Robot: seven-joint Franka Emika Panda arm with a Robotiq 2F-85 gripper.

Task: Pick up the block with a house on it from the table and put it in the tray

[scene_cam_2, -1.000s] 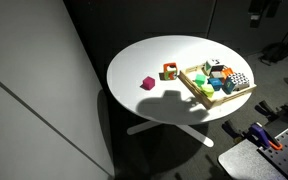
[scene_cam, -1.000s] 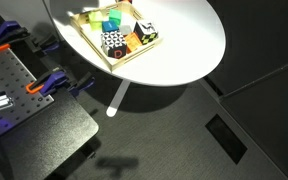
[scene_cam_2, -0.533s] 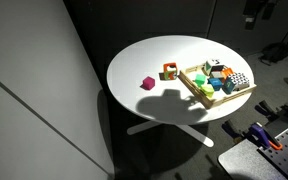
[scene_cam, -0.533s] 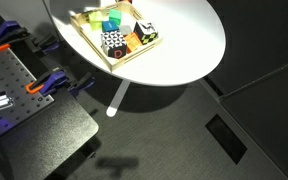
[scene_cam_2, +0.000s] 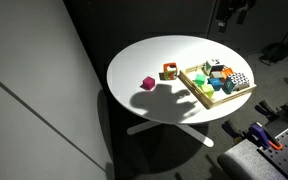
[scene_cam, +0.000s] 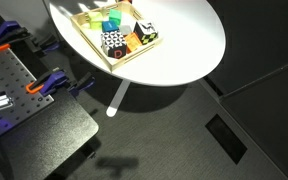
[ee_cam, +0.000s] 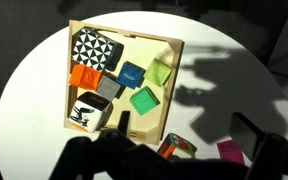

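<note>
A small block with orange sides and a coloured picture on top (scene_cam_2: 170, 71) stands on the white table (scene_cam_2: 144, 60), just beside the light wooden tray (scene_cam_2: 192, 88). The picture is too small to read. In the wrist view this block (ee_cam: 177, 148) lies below the tray's rim (ee_cam: 174, 75), partly in shadow. My gripper (ee_cam: 184, 125) hangs high above the table, open and empty, with its dark fingers (ee_cam: 248, 135) either side of the block. In an exterior view the gripper (scene_cam_2: 232, 10) shows at the top edge.
A magenta block (scene_cam_2: 147, 84) lies on the table beyond the orange one, also in the wrist view (ee_cam: 230, 152). The tray (scene_cam: 114, 32) holds several blocks: black-and-white patterned, orange, blue, green. Clamps and a perforated bench (scene_cam: 24, 80) stand beside the table.
My gripper has moved leftward along the top of an exterior view, towards the table's middle. Its shadow on the table has shifted with it. The blocks have not moved.
</note>
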